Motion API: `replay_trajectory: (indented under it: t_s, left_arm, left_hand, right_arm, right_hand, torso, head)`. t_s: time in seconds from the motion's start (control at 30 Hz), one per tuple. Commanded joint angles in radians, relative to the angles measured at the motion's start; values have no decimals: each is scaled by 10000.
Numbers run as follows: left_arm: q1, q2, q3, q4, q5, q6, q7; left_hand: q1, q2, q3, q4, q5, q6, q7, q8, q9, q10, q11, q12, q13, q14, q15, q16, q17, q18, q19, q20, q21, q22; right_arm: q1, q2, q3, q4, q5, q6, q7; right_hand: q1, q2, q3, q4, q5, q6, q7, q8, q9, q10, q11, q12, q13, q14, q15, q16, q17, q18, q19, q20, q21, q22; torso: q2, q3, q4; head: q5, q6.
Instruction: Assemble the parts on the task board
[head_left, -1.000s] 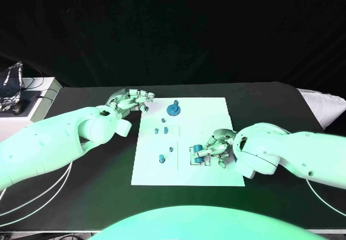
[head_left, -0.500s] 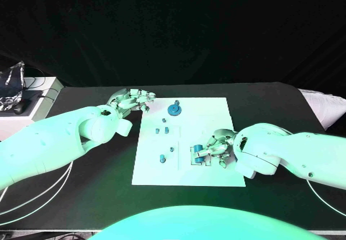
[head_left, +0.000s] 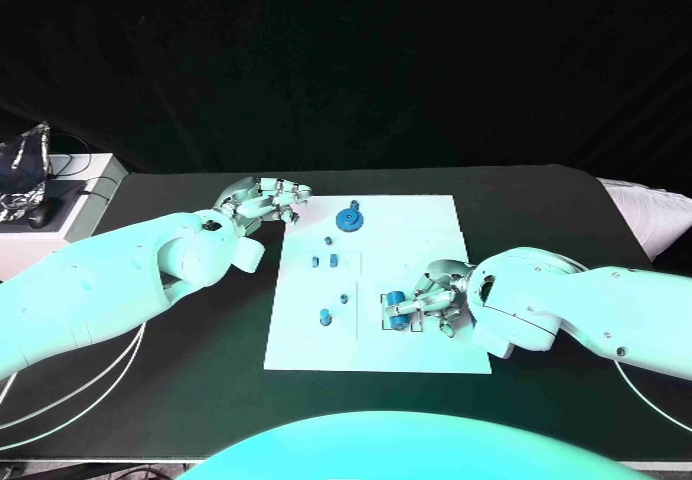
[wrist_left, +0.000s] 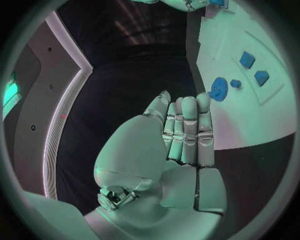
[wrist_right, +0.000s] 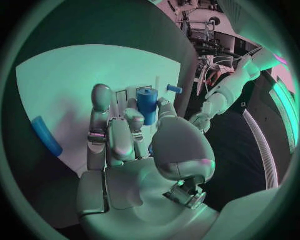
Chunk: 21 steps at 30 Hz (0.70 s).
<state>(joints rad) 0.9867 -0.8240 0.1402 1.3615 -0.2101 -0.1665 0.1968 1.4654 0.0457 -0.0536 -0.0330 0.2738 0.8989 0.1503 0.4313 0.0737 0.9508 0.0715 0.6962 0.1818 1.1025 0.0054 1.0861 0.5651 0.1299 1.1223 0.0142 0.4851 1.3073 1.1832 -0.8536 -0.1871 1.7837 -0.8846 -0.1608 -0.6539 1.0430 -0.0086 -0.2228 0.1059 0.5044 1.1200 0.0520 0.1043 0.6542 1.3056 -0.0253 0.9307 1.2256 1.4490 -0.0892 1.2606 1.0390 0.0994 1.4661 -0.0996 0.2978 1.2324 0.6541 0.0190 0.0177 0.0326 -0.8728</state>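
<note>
The white task board (head_left: 411, 235) lies mid-table. My right hand (head_left: 433, 300) hovers over its near right part, thumb and fingers at an upright blue cylinder (head_left: 392, 298); the right wrist view shows the cylinder (wrist_right: 147, 106) over pale rectangular slots. My left hand (head_left: 264, 200) sits at the board's far left corner, fingers (wrist_left: 186, 130) side by side, holding nothing. A blue round gear (head_left: 348, 219) stands on the far part of the board, also seen from the left wrist (wrist_left: 219, 88). Small blue parts (head_left: 332, 260) and a peg (head_left: 323, 318) dot the board's left half.
A longer blue part (wrist_right: 47, 136) lies on the board beside my right hand. A pale box with foil-like clutter (head_left: 36, 175) stands off the table's far left corner. Black tabletop (head_left: 188, 340) surrounds the board.
My right hand's fingers have stayed at the blue cylinder. The left hand has stayed where it was.
</note>
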Motion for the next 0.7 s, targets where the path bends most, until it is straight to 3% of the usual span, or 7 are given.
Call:
replay_trajectory:
  t_s: [0.03, 0.13, 0.33, 0.53, 0.57, 0.7]
  left_arm:
    - [2, 5, 6, 32, 3, 152, 56]
    - [2, 4, 6, 33, 3, 153, 57]
    - [2, 4, 6, 30, 3, 150, 58]
    - [2, 1, 6, 26, 3, 144, 55]
    - [2, 1, 6, 26, 3, 144, 55]
    - [2, 0, 6, 24, 3, 141, 54]
  left_hand:
    - [19, 43, 23, -36, 42, -67, -5, 35, -16, -47, 3, 36, -12, 11, 40, -29, -13, 114, 63, 14, -61, 162]
    - [19, 43, 23, -36, 42, -67, -5, 35, -16, -47, 3, 36, -12, 11, 40, -29, -13, 114, 63, 14, -61, 162]
    - [19, 43, 23, -36, 42, -67, -5, 35, -16, -47, 3, 36, -12, 11, 40, -29, -13, 114, 63, 14, -61, 162]
    - [19, 43, 23, -36, 42, -67, -5, 35, -16, -47, 3, 36, -12, 11, 40, -29, -13, 114, 63, 14, -61, 162]
    - [19, 43, 23, -36, 42, -67, -5, 35, -16, -47, 3, 36, -12, 11, 40, -29, -13, 114, 63, 14, -61, 162]
    - [19, 43, 23, -36, 42, -67, -5, 35, -16, -47, 3, 36, -12, 11, 40, -29, -13, 114, 63, 14, -61, 162]
  right_arm:
    - [-19, 19, -8, 14, -237, 89, -11]
    - [-20, 33, -8, 17, -274, -41, 5]
    - [-21, 56, -8, -12, -365, -226, 42]
    - [-23, 57, -8, -27, -386, -317, 117]
    - [-24, 56, -8, -26, -387, -328, 137]
    - [-28, 38, -8, -9, -390, -366, 227]
  right_hand:
    - [37, -217, 111, 178, -360, -14, -1, 65, 12, -67, -16, -20, -11, 29, 9, -46, 13, 14, 382, 0, 5, 21]
    - [15, -440, 360, 468, -626, -19, -2, 77, 21, -73, -15, -20, -24, 31, 9, -45, 35, 13, 385, 0, 25, 36]
    - [-14, -668, 560, 824, -1137, -27, 4, 84, 25, -74, -16, -8, -31, 34, 16, -46, 56, 13, 387, 3, 57, 57]
    - [-23, -1247, 897, 1749, -2071, -45, 6, 75, 12, -98, 0, -57, -76, 37, 17, -44, 86, 16, 386, 8, 52, 70]
    - [-109, -1300, 876, 1805, -2306, -40, 12, 76, 11, -100, -11, -63, -81, 37, 22, -44, 87, 15, 388, 7, 60, 74]
    - [-201, -1366, 914, 1823, -2562, -38, 11, 77, 9, -98, -13, -65, -86, 40, 22, -44, 95, 14, 390, 6, 73, 83]
  torso:
    - [2, 1, 3]
    - [6, 2, 2]
    - [3, -4, 1]
    - [7, -1, 0]
    - [4, -1, 0]
    - [-1, 2, -1]
  head:
    - [12, 2]
    - [4, 2]
    - [4, 2]
    - [4, 2]
    - [4, 2]
    - [5, 2]
